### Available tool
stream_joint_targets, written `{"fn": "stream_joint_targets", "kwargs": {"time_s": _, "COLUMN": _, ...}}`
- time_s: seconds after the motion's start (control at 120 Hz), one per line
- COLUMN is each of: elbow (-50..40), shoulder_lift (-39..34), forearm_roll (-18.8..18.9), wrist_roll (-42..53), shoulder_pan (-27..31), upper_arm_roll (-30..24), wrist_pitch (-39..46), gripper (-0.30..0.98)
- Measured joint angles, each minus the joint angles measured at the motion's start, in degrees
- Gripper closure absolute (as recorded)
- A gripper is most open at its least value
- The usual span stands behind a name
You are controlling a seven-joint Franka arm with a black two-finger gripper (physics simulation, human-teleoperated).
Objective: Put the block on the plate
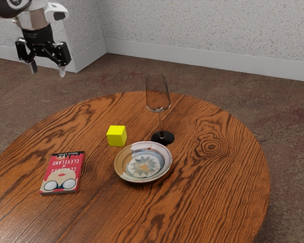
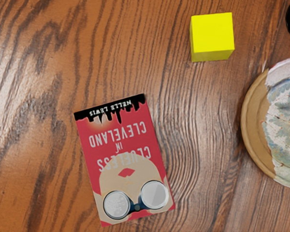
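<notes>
Reaching for the block (image 1: 117, 135) is, I judge, the step in hand. My gripper (image 1: 47, 70) is empty, fingers apart, well above the worktop (image 1: 213, 187). Block sits on the worktop near the plate (image 1: 120, 162), well apart from the gripper: lower, toward the exterior view's right. Next move: travel over it, descend, straddle opposite faces, close, keeping clear of the glass (image 1: 162, 137).

It looks like a home: a round wood tabletop (image 1: 218, 202), a tall glass (image 1: 157, 96), a plate (image 1: 143, 164), a book (image 1: 62, 172), brown floor (image 1: 289, 106) and pale walls (image 1: 218, 30).
</notes>
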Motion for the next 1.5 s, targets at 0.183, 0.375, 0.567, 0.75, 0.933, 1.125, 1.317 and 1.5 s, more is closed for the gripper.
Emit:
{"fn": "stream_joint_targets", "kwargs": {"time_s": 0.183, "elbow": -0.05, "shoulder_lift": 4.03, "forearm_roll": -0.09, "wrist_roll": -1.79, "shoulder_pan": -0.52, "upper_arm_roll": 0.01, "wrist_pitch": 1.04, "gripper": 0.00}}
{"fn": "stream_joint_targets", "kwargs": {"time_s": 0.375, "elbow": -4.09, "shoulder_lift": 12.59, "forearm_roll": -2.40, "wrist_roll": -3.56, "shoulder_pan": -0.50, "upper_arm_roll": 0.10, "wrist_pitch": 7.17, "gripper": 0.00}}
{"fn": "stream_joint_targets", "kwargs": {"time_s": 0.567, "elbow": -5.59, "shoulder_lift": 20.60, "forearm_roll": -8.15, "wrist_roll": -6.13, "shoulder_pan": -0.64, "upper_arm_roll": 0.10, "wrist_pitch": 16.22, "gripper": 0.00}}
{"fn": "stream_joint_targets", "kwargs": {"time_s": 0.75, "elbow": -3.90, "shoulder_lift": 27.29, "forearm_roll": -11.22, "wrist_roll": -8.99, "shoulder_pan": -0.71, "upper_arm_roll": 0.15, "wrist_pitch": 22.88, "gripper": 0.00}}
{"fn": "stream_joint_targets", "kwargs": {"time_s": 0.933, "elbow": 0.59, "shoulder_lift": 33.60, "forearm_roll": -11.74, "wrist_roll": -10.34, "shoulder_pan": -0.31, "upper_arm_roll": 0.34, "wrist_pitch": 27.43, "gripper": 0.00}}
{"fn": "stream_joint_targets", "kwargs": {"time_s": 1.125, "elbow": 7.44, "shoulder_lift": 40.34, "forearm_roll": -12.49, "wrist_roll": -10.15, "shoulder_pan": 1.12, "upper_arm_roll": 0.06, "wrist_pitch": 29.42, "gripper": 0.00}}
{"fn": "stream_joint_targets", "kwargs": {"time_s": 1.317, "elbow": 10.97, "shoulder_lift": 44.50, "forearm_roll": -13.40, "wrist_roll": -9.18, "shoulder_pan": 2.04, "upper_arm_roll": -0.01, "wrist_pitch": 31.18, "gripper": 0.00}}
{"fn": "stream_joint_targets", "kwargs": {"time_s": 1.5, "elbow": 14.94, "shoulder_lift": 48.15, "forearm_roll": -14.30, "wrist_roll": -7.84, "shoulder_pan": 2.75, "upper_arm_roll": -0.13, "wrist_pitch": 32.06, "gripper": 0.00}}
